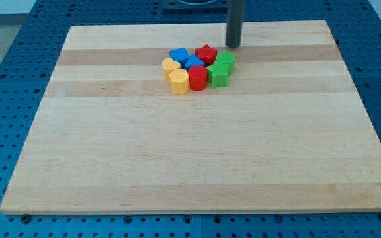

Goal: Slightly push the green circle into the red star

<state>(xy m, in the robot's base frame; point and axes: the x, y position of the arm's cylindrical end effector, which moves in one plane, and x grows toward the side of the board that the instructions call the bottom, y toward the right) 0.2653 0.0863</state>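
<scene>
Green circle already touching or nearly touching red star in cluster near worktop top edge; exact contact hard to tell. Maybe a small nudge left. No gripper on this rig, so no open/closed state to report. My tip just above-right of circle, toward top edge, slightly apart.

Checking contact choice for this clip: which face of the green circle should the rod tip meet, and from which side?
No gripping here, only pushing. My tip stands just above the green circle, toward the view's top right. The red star lies to its left, so probably meet its right face and nudge leftward.
</scene>
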